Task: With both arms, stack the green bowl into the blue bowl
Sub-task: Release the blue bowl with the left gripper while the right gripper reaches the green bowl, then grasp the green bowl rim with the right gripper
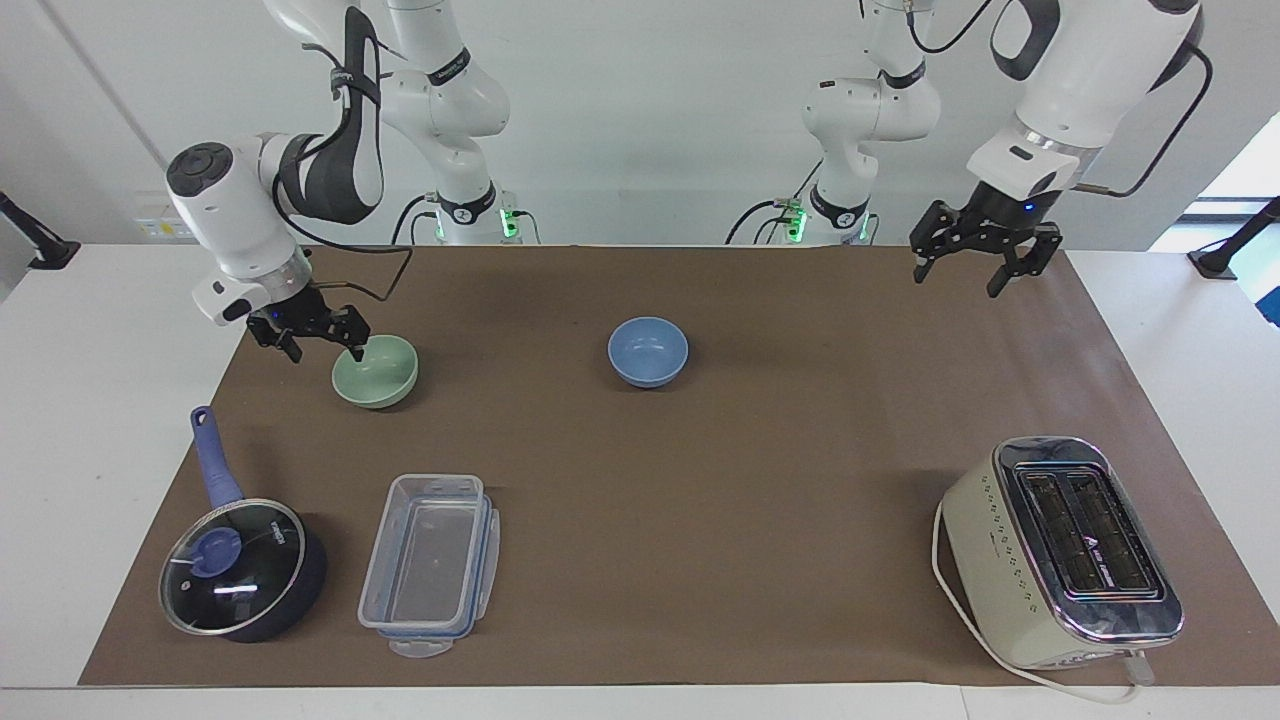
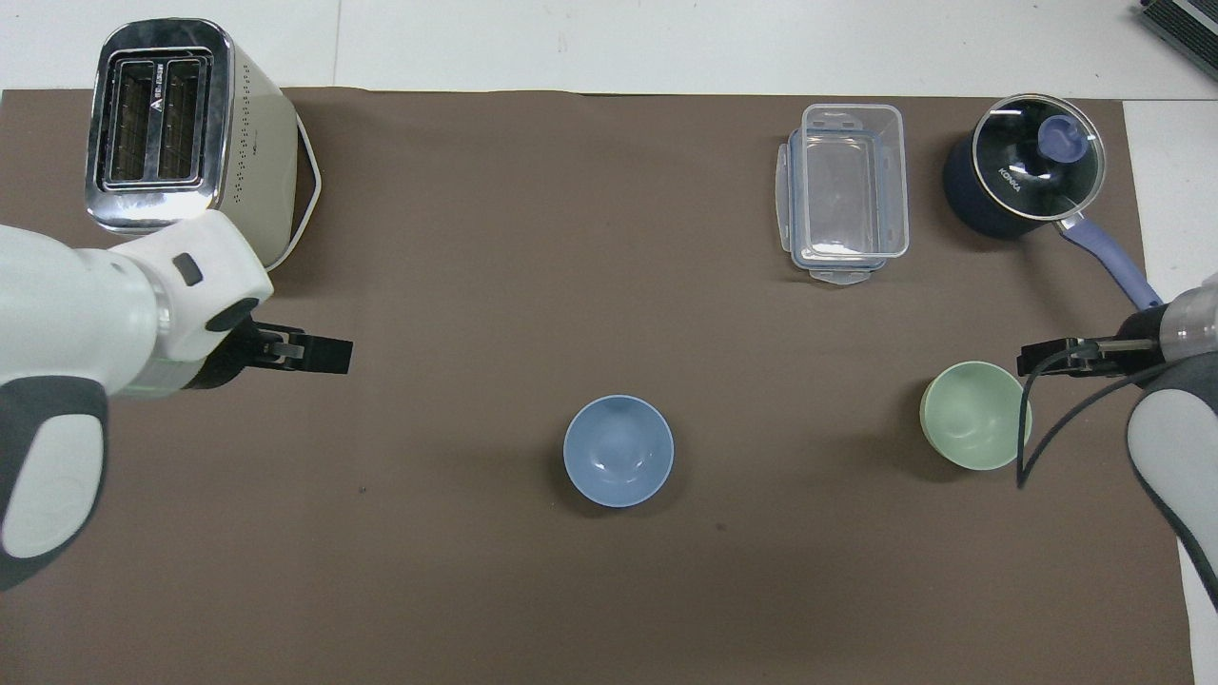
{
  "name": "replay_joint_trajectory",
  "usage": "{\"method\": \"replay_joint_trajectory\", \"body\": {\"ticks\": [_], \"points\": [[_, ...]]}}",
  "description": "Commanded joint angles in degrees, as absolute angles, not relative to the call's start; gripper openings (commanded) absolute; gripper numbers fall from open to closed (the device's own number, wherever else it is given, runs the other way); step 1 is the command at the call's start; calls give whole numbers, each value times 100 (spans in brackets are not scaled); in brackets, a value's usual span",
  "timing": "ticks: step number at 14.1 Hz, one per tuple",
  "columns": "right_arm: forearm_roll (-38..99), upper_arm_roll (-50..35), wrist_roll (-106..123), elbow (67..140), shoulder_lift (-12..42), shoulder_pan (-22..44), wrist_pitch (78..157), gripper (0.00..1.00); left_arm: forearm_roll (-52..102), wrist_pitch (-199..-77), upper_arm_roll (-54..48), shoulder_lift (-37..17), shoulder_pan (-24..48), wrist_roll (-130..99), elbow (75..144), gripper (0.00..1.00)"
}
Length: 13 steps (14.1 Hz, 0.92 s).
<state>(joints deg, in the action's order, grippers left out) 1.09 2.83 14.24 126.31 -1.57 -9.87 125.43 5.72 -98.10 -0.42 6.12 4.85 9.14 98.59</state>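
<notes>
The green bowl (image 1: 375,370) sits upright on the brown mat (image 1: 700,470), mouth to the ceiling, toward the right arm's end of the table. Being round, it has no long axis to speak of. The blue bowl (image 1: 648,351) stands the same way, mouth up, near the middle of the mat, well apart from the green one and about as near to the robots. Neither bowl is inside the other.

The right gripper (image 1: 318,338) is coming down toward the green bowl, its fingers spread apart, but I can't tell whether a fingertip touches the bowl's rim. From above, the same gripper (image 2: 1047,359) shows at the edge of the bowl (image 2: 975,415).

The left gripper (image 1: 978,262) hangs in the air over the mat's edge toward the left arm's end, fingers apart and holding nothing, and that arm is moving.

Farther from the robots than the green bowl lie a clear plastic box (image 1: 432,564) and a dark saucepan (image 1: 240,565) with a glass lid, side by side. A toaster (image 1: 1060,550) stands at the left arm's end, slots facing up.
</notes>
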Motion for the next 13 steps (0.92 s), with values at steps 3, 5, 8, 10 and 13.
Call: {"method": "replay_joint_trajectory", "body": {"ticks": [3, 5, 8, 10, 13], "points": [[588, 255, 2057, 13095, 52, -1230, 13131, 100, 46, -8879, -105, -34, 316, 1090, 8755, 100], [738, 255, 2074, 13113, 193, -1231, 13271, 100, 35, -8886, -105, -35, 325, 1107, 8745, 100], [747, 264, 2310, 13113, 298, -1291, 13298, 100, 26, -8816, -105, 79, 317, 1099, 8903, 100], [747, 255, 2478, 13113, 378, -1415, 13438, 94, 18, -8807, -114, 79, 325, 1099, 8912, 100], [747, 255, 2487, 13096, 387, -1415, 13438, 64, 18, -8702, -114, 88, 360, 1090, 8921, 100]]}}
